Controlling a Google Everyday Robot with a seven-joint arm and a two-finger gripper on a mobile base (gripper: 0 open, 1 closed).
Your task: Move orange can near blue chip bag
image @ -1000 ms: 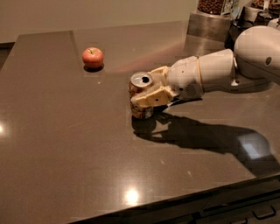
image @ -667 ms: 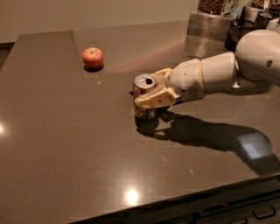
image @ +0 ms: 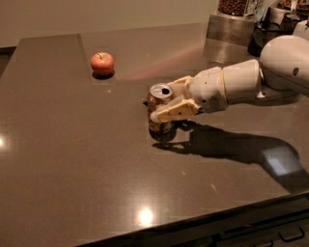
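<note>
Camera view: reaching in from the right, the gripper (image: 159,102) has its fingers (image: 172,112) open at the near and far sides of the upright orange can (image: 161,92), at the middle of the table (image: 72,159); no blue chip bag shows.

Setting. A broad table (image: 72,159) with a dark brown, glossy top fills most of the view. Its near edge slants across the lower right, above a dark drawer front with a handle (image: 291,235). A plain pale wall (image: 120,14) stands behind. At the far right stand a brushed-metal container (image: 231,29), topped by a jar of dark contents (image: 236,6), and dark vessels (image: 263,36). The top shows a small white glint (image: 145,215) near the front, a pale rectangular reflection (image: 277,161) at right and a reddish sheen (image: 159,67) toward the back. The gripper (image: 160,102), above the table's centre, casts a long shadow (image: 231,144) rightward
</note>
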